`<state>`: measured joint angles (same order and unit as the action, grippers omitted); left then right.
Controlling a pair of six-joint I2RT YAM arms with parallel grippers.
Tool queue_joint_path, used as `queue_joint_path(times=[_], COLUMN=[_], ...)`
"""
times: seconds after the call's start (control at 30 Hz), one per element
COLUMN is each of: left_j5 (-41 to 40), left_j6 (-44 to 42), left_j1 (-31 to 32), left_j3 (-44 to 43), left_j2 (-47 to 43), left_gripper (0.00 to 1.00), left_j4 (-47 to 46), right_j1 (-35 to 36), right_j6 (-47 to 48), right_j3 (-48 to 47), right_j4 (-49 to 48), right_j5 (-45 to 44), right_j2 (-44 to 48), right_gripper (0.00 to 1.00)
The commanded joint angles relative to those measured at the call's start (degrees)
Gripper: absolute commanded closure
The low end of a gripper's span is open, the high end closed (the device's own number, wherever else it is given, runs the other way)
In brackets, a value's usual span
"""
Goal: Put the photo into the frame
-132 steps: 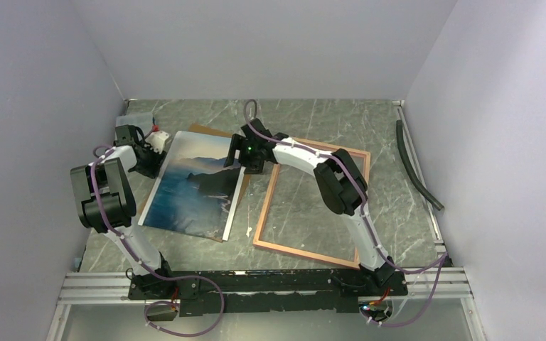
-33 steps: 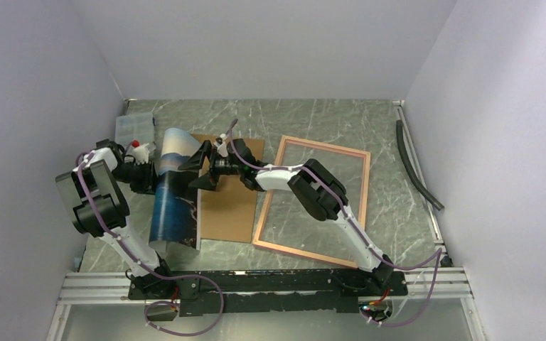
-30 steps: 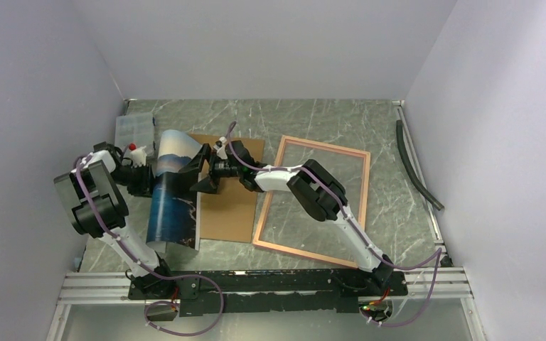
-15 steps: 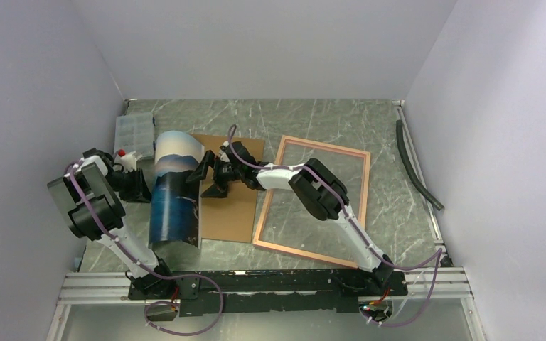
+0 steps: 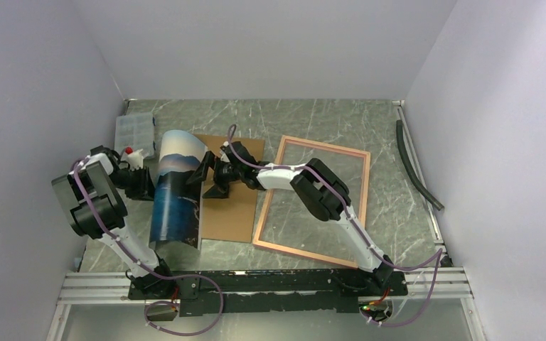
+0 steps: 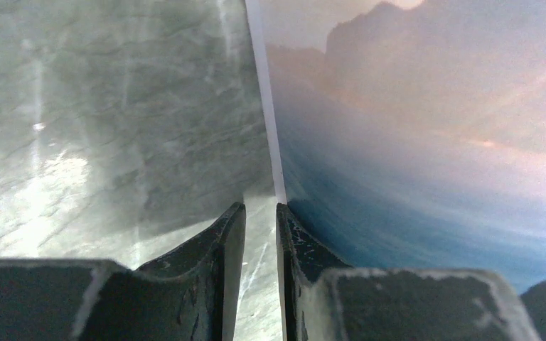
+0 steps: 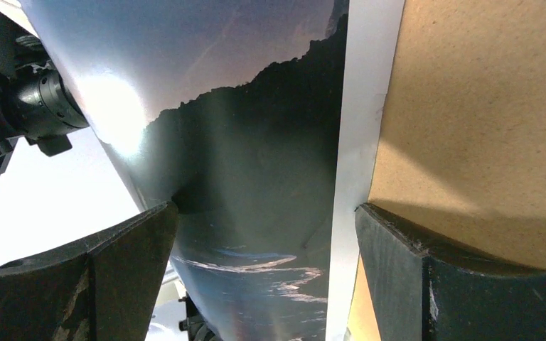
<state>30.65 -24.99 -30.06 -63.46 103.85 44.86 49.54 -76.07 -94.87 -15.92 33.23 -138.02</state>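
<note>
The photo (image 5: 176, 192) stands bowed up in an arch at the left of the table, with its right edge on the brown backing board (image 5: 233, 206). My left gripper (image 5: 144, 186) is at the photo's left edge. In the left wrist view its jaws (image 6: 261, 206) stand a narrow gap apart, with bare table showing between them, and the photo's (image 6: 412, 142) white edge meets the right fingertip. My right gripper (image 5: 206, 180) is wide open. In the right wrist view (image 7: 266, 207) it straddles the photo's (image 7: 256, 128) white right edge above the board (image 7: 483, 106). The frame (image 5: 323, 146) lies flat on the right.
A clear plastic box (image 5: 129, 131) sits at the back left, close to my left arm. A black hose (image 5: 416, 163) lies along the right wall. Walls close in three sides, and an aluminium rail (image 5: 256, 283) runs along the near edge.
The photo lay flat on the board 4.4 s ago and now arches up to the left, baring the board. In the last second my left gripper drew back left, then returned to the photo's edge.
</note>
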Motion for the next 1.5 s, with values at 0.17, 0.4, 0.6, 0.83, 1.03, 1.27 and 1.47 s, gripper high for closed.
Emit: queue_joint_path(times=[0.17,0.4,0.6,0.83,1.03,1.27,1.47], left_j5=[8.18,14.3,17.93,17.65,17.88,17.61,15.27], left_j6=[-1.13,-2.21,-2.86,-2.66,-0.83,1.1,0.6], left_j1=[3.04,3.84,4.06,7.73,11.0,12.53,11.47], left_j3=[-2.49,-6.89,-9.67,-6.81,-6.3,-8.42,-10.74], left_j2=[-0.68,-4.49,-7.56,-7.62,-6.46,-8.54,-10.36], left_gripper=[0.72,0.72,0.72,0.72,0.72,0.73,0.73], left_j4=[5.24,12.5,17.2,15.69,13.95,13.87,13.81], right_j1=[1.85,1.3,0.96,0.29,-0.61,-0.67,-0.54], right_j6=[-5.03,-11.43,-16.83,-16.91,-13.87,-14.11,-13.05], right_j3=[-1.87,5.07,9.75,15.68,20.03,18.77,12.54], right_j4=[-6.4,-17.86,-28.89,-29.19,-24.53,-23.02,-18.83], right_j5=[-0.34,-0.69,-1.18,-3.94,-5.7,-5.8,-5.46], right_j2=[-2.47,-0.96,-1.07,2.54,7.05,5.86,2.76], right_gripper=[0.0,0.0,0.0,0.0,0.0,0.0,0.0])
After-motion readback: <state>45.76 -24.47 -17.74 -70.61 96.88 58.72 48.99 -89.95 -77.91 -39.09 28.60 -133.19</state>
